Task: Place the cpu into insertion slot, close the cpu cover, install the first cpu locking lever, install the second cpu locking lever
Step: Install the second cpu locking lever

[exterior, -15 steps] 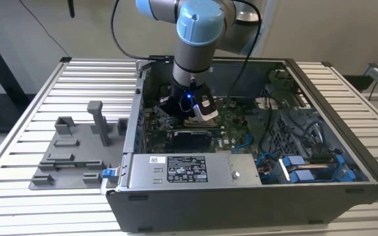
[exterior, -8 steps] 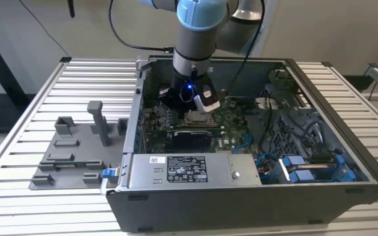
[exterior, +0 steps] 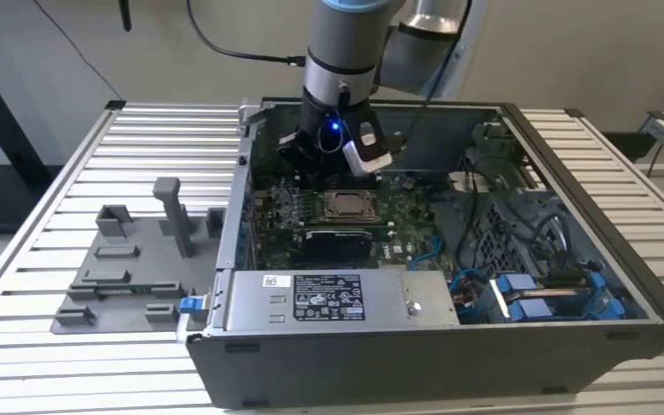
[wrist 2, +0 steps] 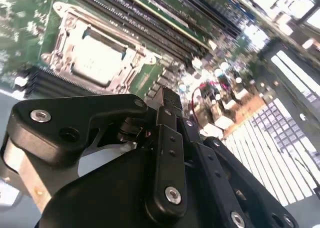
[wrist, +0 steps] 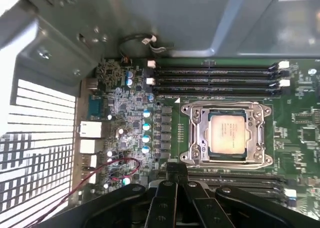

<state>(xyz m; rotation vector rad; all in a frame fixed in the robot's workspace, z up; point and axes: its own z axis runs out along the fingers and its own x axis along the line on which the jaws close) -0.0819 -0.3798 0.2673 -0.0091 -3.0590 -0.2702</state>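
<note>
Hovering over the motherboard (exterior: 401, 216), my gripper (wrist: 176, 169) was pressed together, holding nothing. The cpu (wrist: 227, 134) sat in the slot (wrist: 196, 138), cover (wrist: 260, 119) down over it.

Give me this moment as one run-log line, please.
cpu: seated in insertion slot | cpu cover: closed | gripper: empty, beside socket

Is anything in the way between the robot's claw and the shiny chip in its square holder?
Nothing visible is. The gripper hangs above the green board just beside the insertion slot. The cpu sits in it with the cpu cover down around it.
</note>
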